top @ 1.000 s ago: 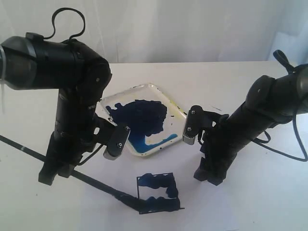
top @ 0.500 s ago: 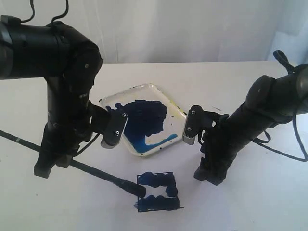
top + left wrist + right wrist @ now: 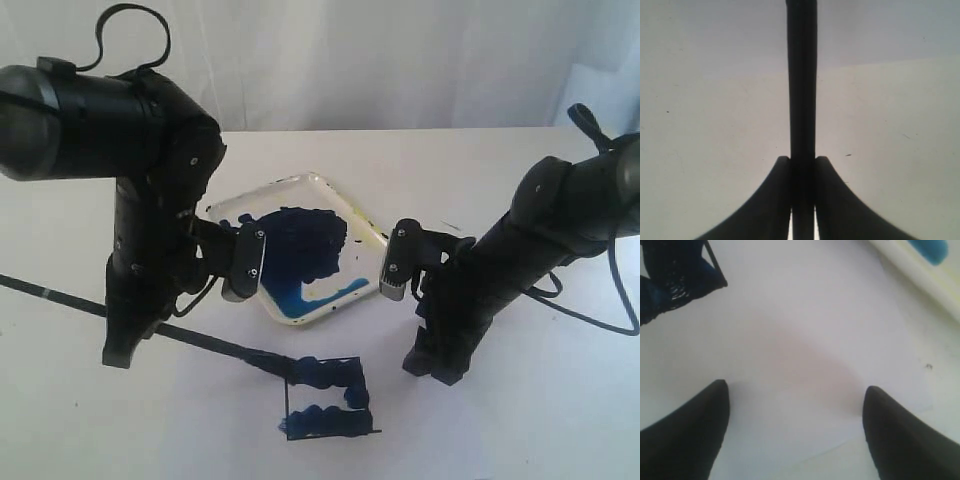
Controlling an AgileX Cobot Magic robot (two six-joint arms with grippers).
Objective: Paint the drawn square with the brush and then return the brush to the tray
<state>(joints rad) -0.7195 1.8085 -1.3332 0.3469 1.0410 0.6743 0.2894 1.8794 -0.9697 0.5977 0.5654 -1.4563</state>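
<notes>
Brush: long black handle running from the left edge of the exterior view down to the lower centre. Its dark bristle end lies at the upper-left corner of the drawn square.
Left gripper: clenched on the brush handle. In the left wrist view both fingers press against the shaft, one on each side.
Right gripper: jaws spread wide with nothing between them. It hangs low over bare table, right of centre in the exterior view.
Drawn square: thin black outline in the lower centre of the exterior view, below the tray. Dark blue bands cover its top and bottom, and a white patch remains in the middle towards its left side.
Tray: white with a raised rim, in the centre of the exterior view between the two arms. It holds a large dark blue blotch with a lighter blue smear beside it. It sits apart from the square.
Table: plain white surface under everything.
Step in hand: painting, judged to be well along but not finished.
Next move calls for: drawing the bristles across the white middle strip, keeping inside the pen lines. Once that is filled, lift the brush and carry it up to the tray.
</notes>
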